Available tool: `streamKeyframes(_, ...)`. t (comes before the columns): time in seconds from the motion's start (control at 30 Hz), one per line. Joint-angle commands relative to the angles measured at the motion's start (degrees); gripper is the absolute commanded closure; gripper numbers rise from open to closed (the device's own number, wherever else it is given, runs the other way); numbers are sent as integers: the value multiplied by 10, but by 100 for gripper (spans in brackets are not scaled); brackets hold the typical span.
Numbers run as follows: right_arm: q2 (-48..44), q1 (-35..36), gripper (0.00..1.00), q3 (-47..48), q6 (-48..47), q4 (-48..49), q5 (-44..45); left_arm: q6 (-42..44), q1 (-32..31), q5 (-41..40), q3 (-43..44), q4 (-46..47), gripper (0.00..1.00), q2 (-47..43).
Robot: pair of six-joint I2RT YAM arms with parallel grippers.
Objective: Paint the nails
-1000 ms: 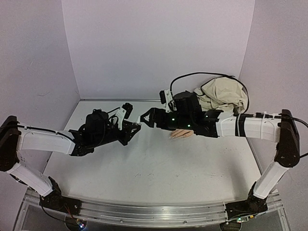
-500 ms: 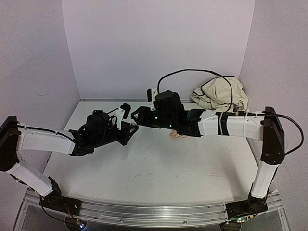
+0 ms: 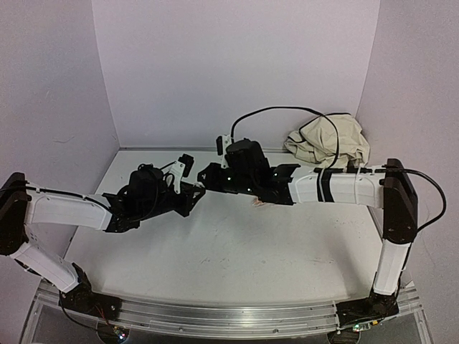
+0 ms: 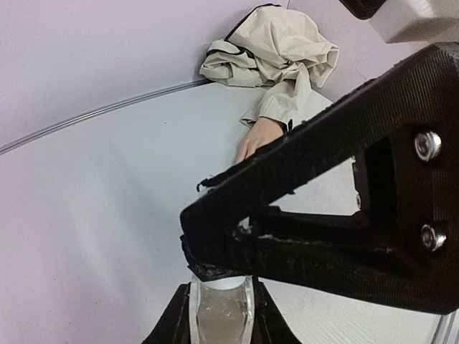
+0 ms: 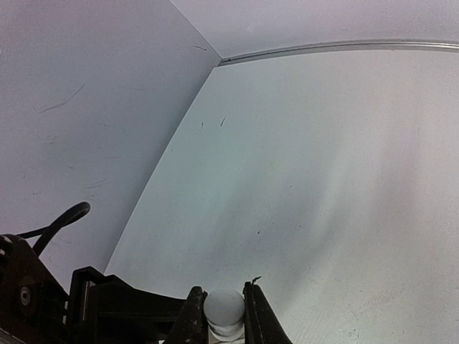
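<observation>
- Sits bolted to a metal rail (image 3: 229,315) at the near edge, with both arms stretched inward and low over the pale table (image 3: 229,251) so that the two grippers meet left of centre.
- Holds a small whitish bottle (image 4: 219,315) in the left gripper (image 3: 195,190) — fingers (image 4: 176,322) closed on either side of its clear body, which stands upright in the left wrist view.
- Clamps a round pale cap (image 5: 224,307) in the right gripper (image 3: 205,177), with fingers (image 5: 193,319) pressed against both of its sides.
- Crosses just over the left gripper, so the right gripper's black frame fills much of the right side of the left wrist view and sits directly above the bottle's top.
- Cannot tell whether the cap is seated on the bottle or lifted clear of it, since the join is hidden behind that frame.
- Shows the mannequin hand (image 4: 257,137) farther back, lying on the table beyond the grippers and to their right, well apart from the bottle. Appears in the top view only as a peach sliver under the right forearm.
- Cannot make out the nails: the fingertips point toward the grippers and are covered by the black frame in the left wrist view, and are too small to see from above.
- Runs on from the wrist into a beige sleeve (image 4: 276,50) — bunched in a crumpled heap at the far right, close against the back wall (image 3: 237,72).
- Loops a black cable (image 3: 287,110) up from the right wrist and across toward that heap.
</observation>
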Motion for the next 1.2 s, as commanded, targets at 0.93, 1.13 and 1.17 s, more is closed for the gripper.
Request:
streamKeyframes(0.93,-183,-109,100,-224,-311,232,-780,-53,-1,618,174,31,100,33)
streamKeyframes(1.13,-205,-117,82,-235,-296,202,-617,10,-1,340,109,8,100,-19)
streamKeyframes(1.17,-207,-117,69,-236,-292,194,-584,21,-1,280,100,-2,100,-30)
